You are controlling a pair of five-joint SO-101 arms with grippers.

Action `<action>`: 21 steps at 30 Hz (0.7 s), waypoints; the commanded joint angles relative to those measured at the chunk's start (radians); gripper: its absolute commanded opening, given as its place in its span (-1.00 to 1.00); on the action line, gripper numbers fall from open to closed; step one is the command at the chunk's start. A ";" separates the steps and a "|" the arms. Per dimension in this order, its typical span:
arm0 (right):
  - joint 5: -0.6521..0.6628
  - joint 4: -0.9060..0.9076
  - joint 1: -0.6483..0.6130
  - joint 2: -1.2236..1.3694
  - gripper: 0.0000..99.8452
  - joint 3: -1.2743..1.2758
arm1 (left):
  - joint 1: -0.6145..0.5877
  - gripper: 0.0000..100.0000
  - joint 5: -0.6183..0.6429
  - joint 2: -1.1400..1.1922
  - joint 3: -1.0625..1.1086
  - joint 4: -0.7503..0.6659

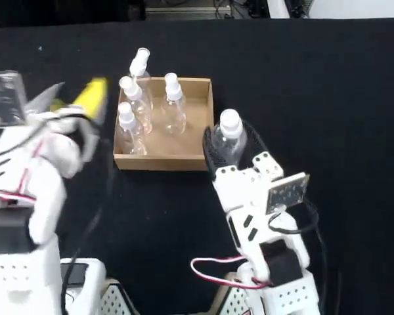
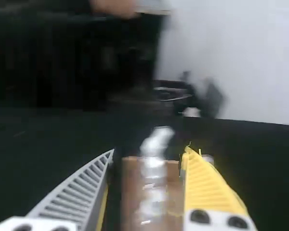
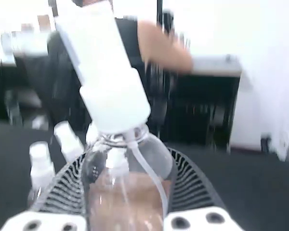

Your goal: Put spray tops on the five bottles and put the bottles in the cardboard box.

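Cardboard box [image 1: 161, 161], high view: sitting open-topped on the black table [image 1: 328, 92]. Four bottles [image 1: 174, 111] with white spray tops [image 1: 171, 80] are standing upright in it, long axes vertical and nozzles up, crowding its left half and back left corner. One fifth bottle [image 1: 230, 131] is held upright in the air just beside the box's right wall, top uppermost, with the right gripper [image 1: 228, 149] gripping its body between black fingers. To the left of the box the left gripper [image 1: 75, 98] is hovering, fingers part open and carrying nothing.

Left wrist view: the left gripper [image 2: 149, 153] is part open, grey and yellow fingers apart, with the box [image 2: 132, 197] and several blurred bottles [image 2: 154, 144] showing between them.

Right wrist view: the right gripper [image 3: 127, 192] is clamping the fifth bottle [image 3: 115, 159]. Its spray top [image 3: 106, 72] is sitting tilted on the neck, and a dip tube is running down inside. Other bottles [image 3: 41, 161] are standing beyond.
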 commanded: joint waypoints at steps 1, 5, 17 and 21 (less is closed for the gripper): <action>-0.005 -0.324 -0.012 0.002 -0.98 0.081 | -0.259 -0.60 0.009 -0.014 0.143 -0.021; -0.006 -0.516 -0.028 0.157 -0.98 0.061 | -0.300 -0.60 0.009 -0.017 0.400 -0.207; 0.002 -0.534 -0.121 0.819 -0.98 -0.246 | -0.308 -0.60 0.009 -0.017 0.917 -0.738; -0.002 -0.629 -0.118 0.931 -0.98 -0.246 | -0.305 -0.60 0.011 -0.015 1.009 -0.872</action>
